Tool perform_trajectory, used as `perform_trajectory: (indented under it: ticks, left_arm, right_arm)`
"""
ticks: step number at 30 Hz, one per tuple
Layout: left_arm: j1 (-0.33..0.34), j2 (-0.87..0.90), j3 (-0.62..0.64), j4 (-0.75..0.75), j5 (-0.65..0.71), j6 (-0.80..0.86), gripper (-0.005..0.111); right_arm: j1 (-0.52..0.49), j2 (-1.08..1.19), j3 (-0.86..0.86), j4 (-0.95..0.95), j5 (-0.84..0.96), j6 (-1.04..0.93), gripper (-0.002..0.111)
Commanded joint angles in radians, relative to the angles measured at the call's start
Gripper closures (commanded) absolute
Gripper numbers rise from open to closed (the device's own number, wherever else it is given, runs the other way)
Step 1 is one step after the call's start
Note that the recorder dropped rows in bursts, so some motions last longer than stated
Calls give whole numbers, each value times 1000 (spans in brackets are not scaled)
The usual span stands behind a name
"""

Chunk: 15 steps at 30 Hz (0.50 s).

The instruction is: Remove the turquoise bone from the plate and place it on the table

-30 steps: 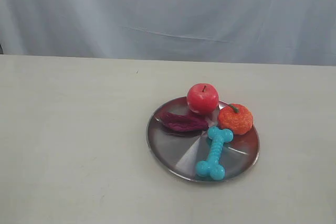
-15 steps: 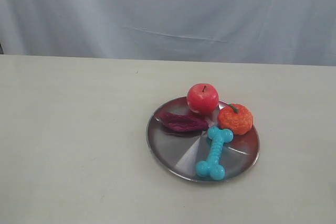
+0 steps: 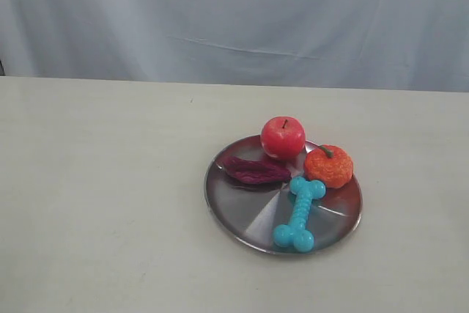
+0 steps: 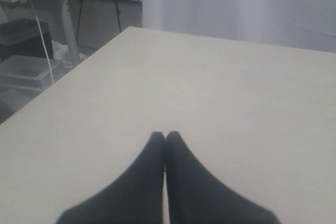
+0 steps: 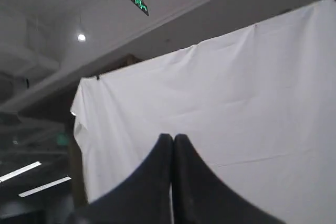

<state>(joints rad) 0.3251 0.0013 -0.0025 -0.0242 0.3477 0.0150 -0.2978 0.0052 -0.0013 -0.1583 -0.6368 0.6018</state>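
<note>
Exterior view: shows the plate (image 3: 240,210), round, shiny silver metal with a reddish sheen and a shallow rim, flat on the matte cream table (image 3: 110,203). Holds four things. Toward the near rim, the turquoise bone (image 3: 300,212): rubbery, knobbed at both ends, ribbed along the shaft, lying flat, one knobbed end close to the rim and the other pointing toward the plate's middle. Just beside that inner end, an orange pumpkin (image 3: 329,167), lobed and bumpy, green stem on top. At the far rim, a glossy red apple (image 3: 283,138), smooth and round, dark stem upright. Left of the bone's inner end, a dark purple piece (image 3: 254,171), elongated, wrinkled, lying flat. Behind the table, a pale hanging cloth (image 3: 234,20), softly creased.

Left wrist view: shows the left gripper (image 4: 165,136), dark matte tapered fingers pressed together tip to tip, nothing between them, over bare table. Right wrist view: shows the right gripper (image 5: 172,137), likewise clenched on nothing, aimed up at a white sheet (image 5: 236,103) and a dim ceiling (image 5: 52,14). Bone in neither wrist view, neither gripper in the exterior view; exact offset from either pair of jaws impossible to tell.
</note>
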Motion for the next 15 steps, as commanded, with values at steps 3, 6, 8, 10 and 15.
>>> perform_trajectory:
  ticks: [3, 6, 8, 10, 15]
  left_arm:
    - [2, -1, 3, -1, -5, -4, 107]
    - [2, -1, 3, -1, -5, -4, 107]
    - [2, -1, 3, -1, -5, -4, 107]
    - [2, -1, 3, -1, -5, -4, 107]
    - [2, -1, 3, -1, -5, -4, 107]
  right_arm:
    - [2, 84, -229, 14, 593, 147, 109]
    - [2, 271, -404, 14, 759, 87, 109]
    - [26, 444, -545, 34, 896, -18, 109]
    - [67, 584, -671, 74, 1038, -128, 109]
    - [164, 915, -978, 166, 1393, -333, 109]
